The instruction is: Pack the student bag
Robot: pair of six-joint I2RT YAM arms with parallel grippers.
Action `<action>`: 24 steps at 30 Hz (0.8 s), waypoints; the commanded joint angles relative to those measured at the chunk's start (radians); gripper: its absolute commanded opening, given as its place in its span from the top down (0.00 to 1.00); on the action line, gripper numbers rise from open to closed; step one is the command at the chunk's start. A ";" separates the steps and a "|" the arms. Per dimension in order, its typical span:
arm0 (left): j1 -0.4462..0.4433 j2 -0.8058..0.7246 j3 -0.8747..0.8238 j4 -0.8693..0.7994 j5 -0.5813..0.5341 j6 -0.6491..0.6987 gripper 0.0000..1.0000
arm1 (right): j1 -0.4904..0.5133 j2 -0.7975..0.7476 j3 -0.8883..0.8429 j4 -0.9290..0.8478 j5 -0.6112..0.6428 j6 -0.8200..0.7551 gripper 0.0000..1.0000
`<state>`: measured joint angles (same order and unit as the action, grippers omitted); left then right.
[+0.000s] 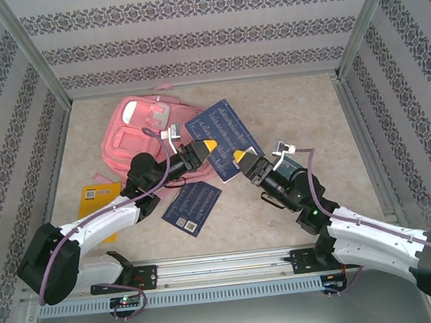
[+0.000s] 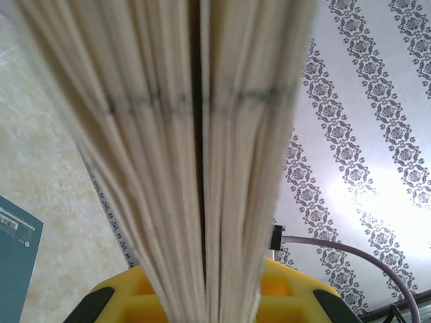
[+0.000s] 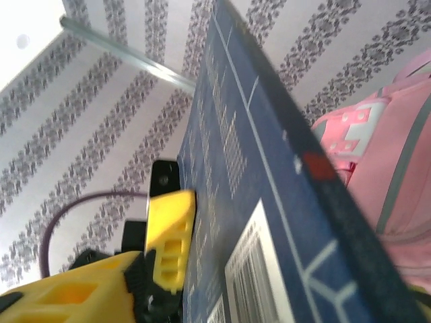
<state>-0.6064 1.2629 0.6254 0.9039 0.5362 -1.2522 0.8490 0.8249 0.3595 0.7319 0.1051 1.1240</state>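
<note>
The student bag (image 1: 140,130), a large pink backpack, lies flat at the table's far left-centre and shows pink at the right of the right wrist view (image 3: 397,155). A dark blue book (image 1: 224,130) is held up just right of the bag. My left gripper (image 1: 206,148) is shut on the book; its cream page edges (image 2: 195,134) run up between the yellow jaws. My right gripper (image 1: 239,157) is at the book's near edge. One yellow finger (image 3: 168,235) lies against the blue cover (image 3: 269,202), and the other finger is hidden behind the book.
A second blue book (image 1: 192,207) lies flat on the table near the left arm. A yellow book (image 1: 101,207) lies partly under that arm. Patterned walls with metal posts enclose the table on three sides.
</note>
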 commanded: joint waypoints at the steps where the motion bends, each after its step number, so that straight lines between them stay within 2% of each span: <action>1: 0.010 -0.028 -0.008 0.099 -0.020 -0.025 1.00 | 0.010 0.017 -0.004 0.114 0.101 -0.011 0.48; 3: 0.007 -0.023 -0.006 0.099 -0.016 -0.026 1.00 | 0.010 0.031 -0.003 0.120 0.114 -0.019 0.54; 8: 0.008 -0.011 -0.005 0.061 -0.008 -0.012 0.98 | 0.010 0.065 0.012 0.104 0.089 -0.025 0.81; 9: 0.008 -0.015 -0.005 0.037 -0.012 -0.001 0.90 | 0.010 0.060 0.007 0.094 0.090 -0.026 0.85; 10: 0.010 -0.023 -0.002 -0.005 -0.017 0.016 0.78 | 0.010 0.048 -0.002 0.076 0.098 -0.031 0.90; 11: 0.015 -0.034 0.003 -0.058 -0.020 0.039 0.67 | 0.007 0.028 -0.010 0.053 0.109 -0.041 0.91; 13: 0.031 -0.062 0.020 -0.182 -0.019 0.105 0.59 | -0.001 -0.032 -0.038 -0.054 0.133 -0.056 0.94; 15: 0.059 -0.085 0.053 -0.364 -0.019 0.182 0.56 | -0.030 -0.111 -0.023 -0.269 0.142 -0.070 0.99; 18: 0.122 -0.081 0.139 -0.644 -0.015 0.314 0.54 | -0.067 -0.224 -0.022 -0.530 0.156 -0.114 1.00; 21: 0.166 -0.031 0.246 -0.878 -0.049 0.454 0.52 | -0.130 -0.279 -0.022 -0.677 0.111 -0.114 1.00; 24: 0.183 0.045 0.337 -1.010 -0.123 0.573 0.49 | -0.212 -0.256 -0.022 -0.737 -0.017 -0.104 1.00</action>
<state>-0.4362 1.2572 0.8951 0.1516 0.4751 -0.8696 0.6838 0.5594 0.3378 0.1368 0.1844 1.0405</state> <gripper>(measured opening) 0.502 0.143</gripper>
